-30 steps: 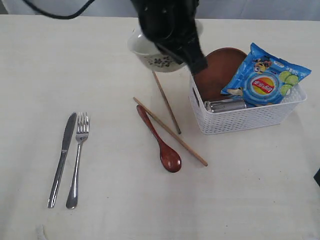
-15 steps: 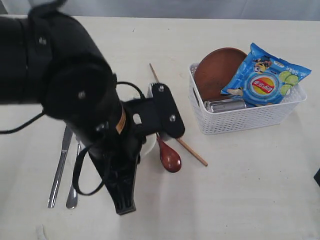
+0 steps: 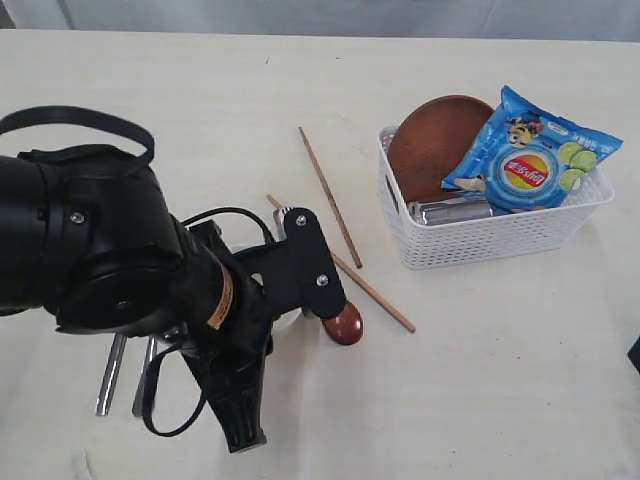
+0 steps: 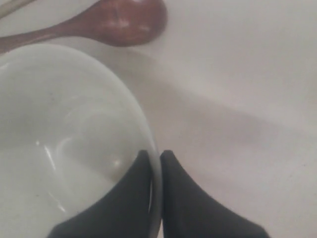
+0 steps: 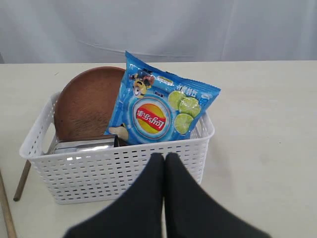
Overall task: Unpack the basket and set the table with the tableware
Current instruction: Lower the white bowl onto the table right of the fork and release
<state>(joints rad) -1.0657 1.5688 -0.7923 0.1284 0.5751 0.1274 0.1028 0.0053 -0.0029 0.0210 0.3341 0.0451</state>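
My left gripper (image 4: 154, 156) is shut on the rim of the white bowl (image 4: 64, 139), one finger inside and one outside. The bowl is low over the table (image 3: 480, 380), right beside the dark red-brown wooden spoon (image 4: 114, 22). In the exterior view the left arm hides nearly all of the bowl; the spoon's head (image 3: 343, 323) shows beside it. Two chopsticks (image 3: 330, 198) (image 3: 375, 295) lie near the white basket (image 3: 490, 240). The basket holds the brown plate (image 3: 435, 140) and steel cup (image 3: 455, 210). My right gripper (image 5: 165, 157) is shut and empty in front of the basket (image 5: 99, 171).
A blue snack bag (image 3: 530, 155) leans in the basket over the plate. The knife (image 3: 105, 385) and fork (image 3: 140, 395) lie at the left, partly covered by the left arm. The left arm's bulk fills the table's left-middle.
The left arm has carried the bowl from high beside the basket down and leftward to the table between the fork and the spoon. Over the last half second it sank slightly lower.
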